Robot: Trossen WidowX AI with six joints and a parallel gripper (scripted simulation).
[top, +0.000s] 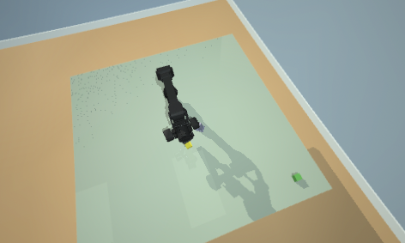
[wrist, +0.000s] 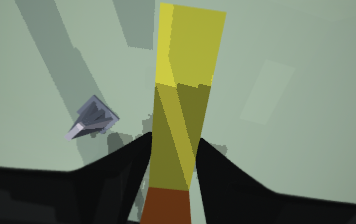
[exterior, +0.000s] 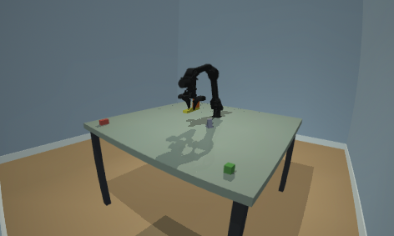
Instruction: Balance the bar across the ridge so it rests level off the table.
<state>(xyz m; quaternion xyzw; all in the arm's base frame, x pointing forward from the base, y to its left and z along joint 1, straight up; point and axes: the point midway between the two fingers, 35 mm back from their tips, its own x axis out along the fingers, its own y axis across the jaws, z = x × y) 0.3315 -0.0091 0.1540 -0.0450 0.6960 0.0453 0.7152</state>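
The bar has a yellow part and an orange-brown part nearer the wrist camera. My gripper is shut on the bar, on its yellow part near the colour boundary, and holds it above the table. In the top view the arm hides the fingertips and most of the bar. The small grey-purple ridge stands on the table, left of the fingers in the wrist view and apart from the bar. The far end of the orange part is cut off in the wrist view.
A green cube lies near a table corner. A red block lies near the left table edge in the exterior view. The table carries the arm's long shadow.
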